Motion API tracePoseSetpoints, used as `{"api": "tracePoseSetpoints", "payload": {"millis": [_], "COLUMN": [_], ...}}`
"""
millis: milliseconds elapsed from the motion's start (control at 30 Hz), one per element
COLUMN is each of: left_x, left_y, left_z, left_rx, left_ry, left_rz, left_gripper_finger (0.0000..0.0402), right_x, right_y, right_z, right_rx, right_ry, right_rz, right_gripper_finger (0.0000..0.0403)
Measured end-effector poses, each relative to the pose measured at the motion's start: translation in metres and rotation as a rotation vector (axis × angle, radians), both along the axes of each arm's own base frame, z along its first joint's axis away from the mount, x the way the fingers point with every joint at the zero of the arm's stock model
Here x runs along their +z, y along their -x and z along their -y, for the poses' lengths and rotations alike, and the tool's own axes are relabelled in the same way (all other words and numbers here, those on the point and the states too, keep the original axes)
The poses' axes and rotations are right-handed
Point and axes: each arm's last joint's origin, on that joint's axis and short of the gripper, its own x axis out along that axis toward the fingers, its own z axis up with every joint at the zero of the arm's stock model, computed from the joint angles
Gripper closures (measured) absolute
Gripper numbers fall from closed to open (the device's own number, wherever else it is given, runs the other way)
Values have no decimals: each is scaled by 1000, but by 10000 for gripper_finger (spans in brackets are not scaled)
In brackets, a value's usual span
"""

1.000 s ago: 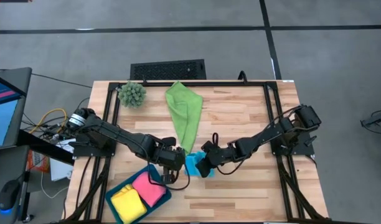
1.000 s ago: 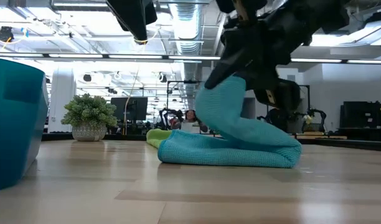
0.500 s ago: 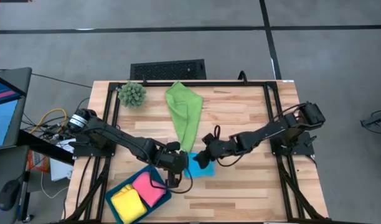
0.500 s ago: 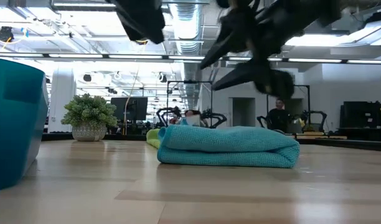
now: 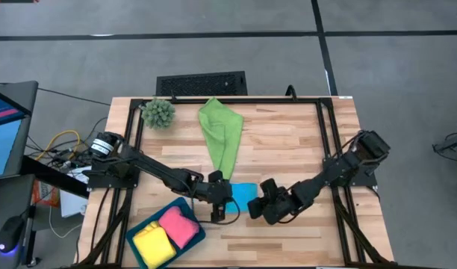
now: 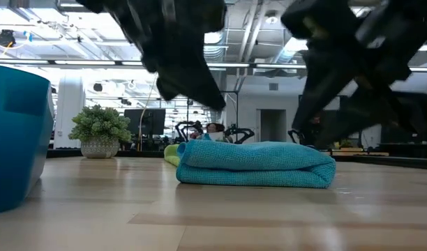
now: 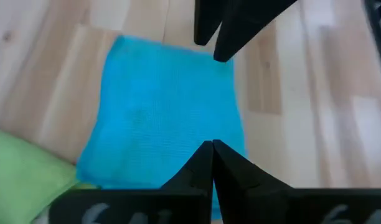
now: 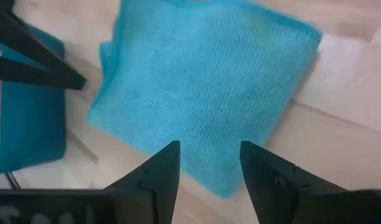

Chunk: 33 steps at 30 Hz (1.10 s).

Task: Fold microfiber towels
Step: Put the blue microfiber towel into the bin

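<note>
A bright blue towel [image 5: 242, 194] lies folded into a flat square on the table, near the front middle, its fold [image 6: 325, 167] rounded at one side. My left gripper [image 7: 211, 146] is shut and hangs just above the towel's left part. My right gripper [image 8: 209, 146] stands open above the towel's near right edge, one finger on either side of it, touching nothing. A green towel [image 5: 221, 134] lies limp behind the blue one, its near tip beside it. A pink towel [image 5: 181, 225] and a yellow towel [image 5: 152, 243] lie folded in the teal tray [image 5: 148, 220].
The teal tray stands at the near left corner and shows as a tall wall [image 6: 15, 132] in the low view. A spiky green plant [image 5: 159, 112] sits at the far left. Bare wood lies to the right of the blue towel.
My right gripper has opened and let go of the blue towel's raised half, which has dropped flat onto the lower half as a folded square. That gripper has then drawn back toward the table's near right. My left gripper has come down toward the towel, still shut.
</note>
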Motion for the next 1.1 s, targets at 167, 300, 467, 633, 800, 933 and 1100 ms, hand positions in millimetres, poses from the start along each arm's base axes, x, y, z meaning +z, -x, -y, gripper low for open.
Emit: {"api": "tracePoseSetpoints", "payload": {"millis": [167, 300, 467, 633, 800, 933, 1100], "left_x": [-28, -47, -51, -34, -1, 11, 12], "left_y": [-11, -12, -11, -10, -5, 2, 14], "left_z": [-3, -6, -12, -21, -30, -34, -31], "left_rx": [12, 23, 58, 115, 189, 280, 348], "left_ry": [-22, -37, -42, 1, 94, 163, 263], "left_rz": [-71, -151, -195, -190, -217, -251, -373], "left_gripper_finger": [402, 402, 401, 401, 401, 391, 315], "right_x": [-14, -17, -20, -24, -24, -24, -24], "right_y": [-7, -8, -8, -6, -8, -8, -8], "right_z": [1, 4, 7, 15, 21, 21, 21], "right_rx": [-47, -68, -69, -61, -67, -57, -52], "right_ry": [-25, -28, -32, -15, -5, 2, 1], "right_rz": [-9, -24, -60, -132, -141, -144, -146], "right_gripper_finger": [207, 205, 206, 209, 209, 209, 208]}}
